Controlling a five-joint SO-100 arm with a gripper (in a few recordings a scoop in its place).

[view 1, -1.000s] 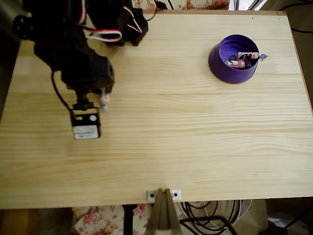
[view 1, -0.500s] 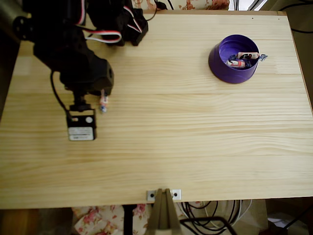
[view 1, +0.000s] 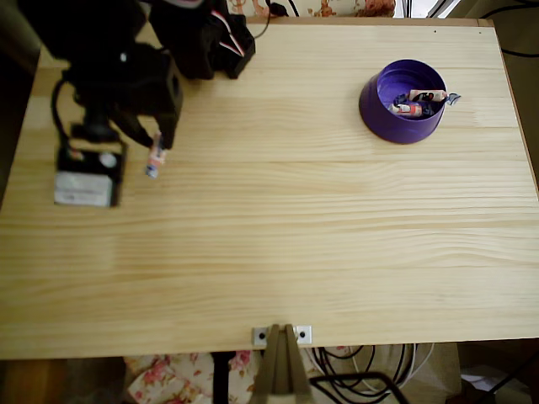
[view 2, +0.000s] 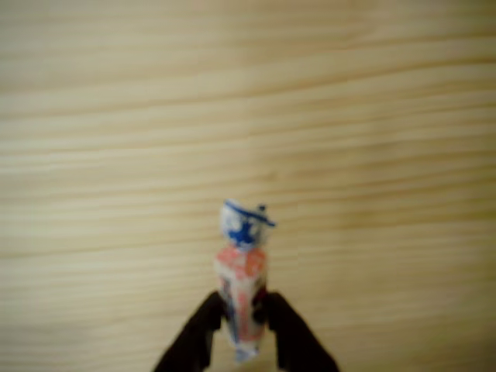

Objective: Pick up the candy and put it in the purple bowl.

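1. The gripper point(view 2: 242, 322) is pinching the candy point(view 2: 242, 288) between its two black fingers point(view 2: 203, 329), blue twist end sticking out.
2. The held candy point(view 1: 155, 157) is hanging over the wooden table point(view 1: 295, 244), well apart from the purple bowl point(view 1: 402, 101).
3. The purple bowl is holding several similar sweets point(view 1: 417, 101).

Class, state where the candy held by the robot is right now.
The candy is pinched in the gripper at the overhead view's upper left, far left of the purple bowl.
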